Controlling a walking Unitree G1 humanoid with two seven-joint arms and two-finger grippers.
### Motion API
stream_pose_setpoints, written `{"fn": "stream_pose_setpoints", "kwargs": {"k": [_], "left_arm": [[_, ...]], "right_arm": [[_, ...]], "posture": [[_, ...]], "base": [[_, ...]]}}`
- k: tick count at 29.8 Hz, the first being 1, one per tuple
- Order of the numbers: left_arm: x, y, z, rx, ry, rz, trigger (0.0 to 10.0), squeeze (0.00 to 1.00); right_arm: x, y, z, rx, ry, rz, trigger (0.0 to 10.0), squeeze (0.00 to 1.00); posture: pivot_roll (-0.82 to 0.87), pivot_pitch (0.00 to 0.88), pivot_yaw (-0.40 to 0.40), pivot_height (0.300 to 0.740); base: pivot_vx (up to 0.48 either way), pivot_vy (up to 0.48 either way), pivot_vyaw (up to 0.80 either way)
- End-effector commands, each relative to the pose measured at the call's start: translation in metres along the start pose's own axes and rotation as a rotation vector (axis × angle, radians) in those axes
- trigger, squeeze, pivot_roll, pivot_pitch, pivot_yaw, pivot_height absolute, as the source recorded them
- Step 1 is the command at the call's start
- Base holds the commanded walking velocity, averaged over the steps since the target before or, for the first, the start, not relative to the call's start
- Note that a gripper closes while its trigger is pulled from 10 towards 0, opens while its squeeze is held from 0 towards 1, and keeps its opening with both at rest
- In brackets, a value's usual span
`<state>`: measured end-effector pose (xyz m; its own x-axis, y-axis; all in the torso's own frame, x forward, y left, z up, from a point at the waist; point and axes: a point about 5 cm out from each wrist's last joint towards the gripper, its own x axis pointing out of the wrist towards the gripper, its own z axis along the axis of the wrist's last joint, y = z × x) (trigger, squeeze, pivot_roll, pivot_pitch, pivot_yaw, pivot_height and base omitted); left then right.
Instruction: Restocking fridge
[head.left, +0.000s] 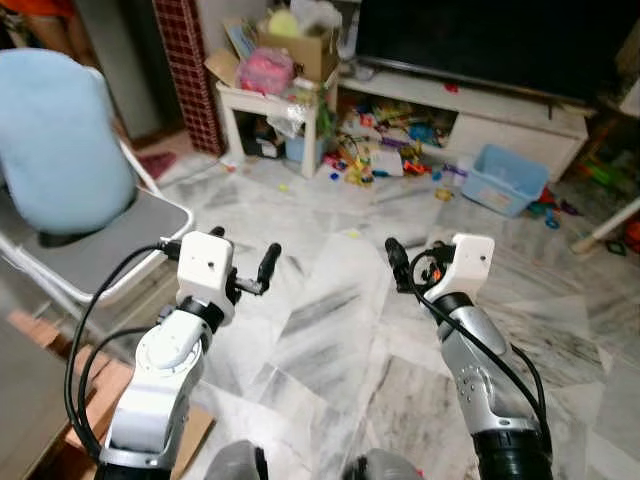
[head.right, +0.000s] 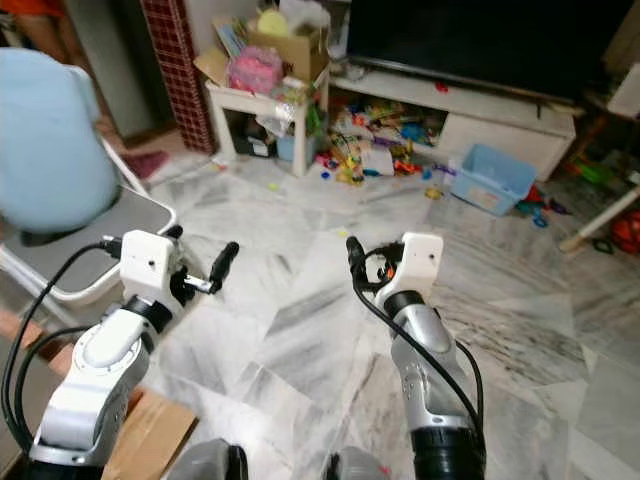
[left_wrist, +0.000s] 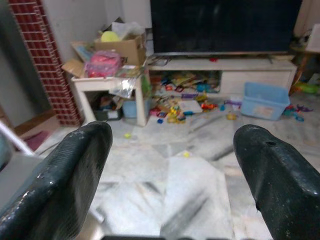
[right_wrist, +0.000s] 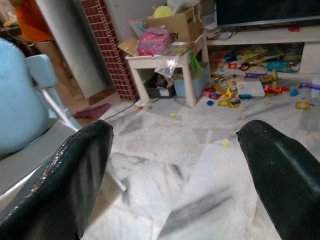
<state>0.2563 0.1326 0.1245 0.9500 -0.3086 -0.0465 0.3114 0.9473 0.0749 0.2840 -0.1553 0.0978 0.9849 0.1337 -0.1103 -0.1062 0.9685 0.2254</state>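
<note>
- Fridge restocking is not getting under way yet: no fridge and no groceries are appearing among what the robot is facing.
- Both arms are hanging forward over the grey-veined marble floor (head.left: 330, 330), probably just a carrying pose for walking.
- Left gripper (head.left: 243, 262) is holding nothing, its two black fingers (left_wrist: 65, 185) spread wide apart.
- Right gripper (head.left: 412, 262) is likewise gaping, empty.
- Ahead, a small white side table (head.left: 270, 105) is carrying a cardboard box (head.left: 300, 50), beside a low white TV bench (head.left: 500, 110), scattered toys and a light-blue plastic bin (head.left: 505, 180).
- At the left, a grey folding chair (head.left: 110, 245) is bearing a pale-blue cushion (head.left: 60, 140).
</note>
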Motion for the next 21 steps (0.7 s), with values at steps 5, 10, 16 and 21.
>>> {"fn": "stream_pose_setpoints", "kwargs": {"k": [5, 10, 16, 21], "left_arm": [[0.004, -0.001, 0.002, 0.008, 0.002, -0.026, 10.0, 0.0], [0.003, -0.001, 0.002, 0.01, 0.003, -0.029, 10.0, 0.0], [0.003, 0.001, 0.001, 0.006, 0.006, -0.006, 10.0, 0.0], [0.003, 0.007, -0.004, -0.022, 0.02, 0.033, 10.0, 0.0]], "right_arm": [[-0.002, -0.001, 0.004, 0.005, -0.013, -0.015, 10.0, 0.0], [-0.002, -0.001, 0.004, 0.006, -0.01, -0.02, 10.0, 0.0], [0.001, 0.0, 0.004, -0.001, 0.001, -0.009, 10.0, 0.0], [0.008, 0.0, 0.01, -0.019, -0.002, 0.006, 10.0, 0.0]], "posture": [[0.02, 0.002, 0.023, 0.74], [0.03, 0.0, 0.012, 0.74], [0.04, 0.0, -0.021, 0.74], [0.04, 0.0, -0.031, 0.74]], "base": [[-0.299, 0.0, 0.0], [-0.168, 0.0, 0.0], [0.0, 0.0, 0.0], [0.0, 0.0, -0.3]]}}
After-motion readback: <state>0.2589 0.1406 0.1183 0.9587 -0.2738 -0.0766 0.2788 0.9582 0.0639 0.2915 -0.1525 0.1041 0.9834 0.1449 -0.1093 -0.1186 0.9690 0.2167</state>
